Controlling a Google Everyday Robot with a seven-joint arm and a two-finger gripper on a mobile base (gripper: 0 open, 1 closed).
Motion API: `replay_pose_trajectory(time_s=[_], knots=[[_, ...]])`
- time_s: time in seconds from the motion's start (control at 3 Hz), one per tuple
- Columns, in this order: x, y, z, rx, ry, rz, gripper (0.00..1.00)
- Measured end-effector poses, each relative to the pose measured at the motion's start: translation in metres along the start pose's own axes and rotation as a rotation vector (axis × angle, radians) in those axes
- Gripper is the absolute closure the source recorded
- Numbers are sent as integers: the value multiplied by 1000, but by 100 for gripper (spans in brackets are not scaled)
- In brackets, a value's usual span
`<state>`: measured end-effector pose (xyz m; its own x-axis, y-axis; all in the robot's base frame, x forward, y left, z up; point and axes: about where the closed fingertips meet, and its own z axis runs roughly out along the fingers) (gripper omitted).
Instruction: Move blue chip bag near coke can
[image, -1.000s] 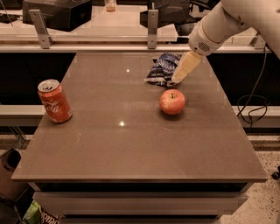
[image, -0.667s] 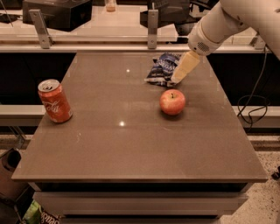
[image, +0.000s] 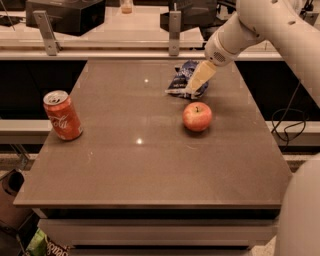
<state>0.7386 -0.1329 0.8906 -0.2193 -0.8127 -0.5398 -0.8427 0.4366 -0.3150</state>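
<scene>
Bench: open surface between coke can, left edge, and blue chip bag, just right of centre. Obstacle: apple, just in front of bag. Gripper over bag, its arm slanting in from upper right.

I see my arm as smooth white casing in thick rounded segments, with a small dark speckled patch at the wrist. The gripper, upper right of centre, is pale cream and tapered. A curved white shell fills the lower right corner.
</scene>
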Motion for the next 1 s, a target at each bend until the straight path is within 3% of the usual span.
replay_pose_trajectory(time_s=[0.67, 1.0], knots=[[5, -14, 51, -23, -16, 60, 0], [14, -16, 73, -28, 7, 90, 18]])
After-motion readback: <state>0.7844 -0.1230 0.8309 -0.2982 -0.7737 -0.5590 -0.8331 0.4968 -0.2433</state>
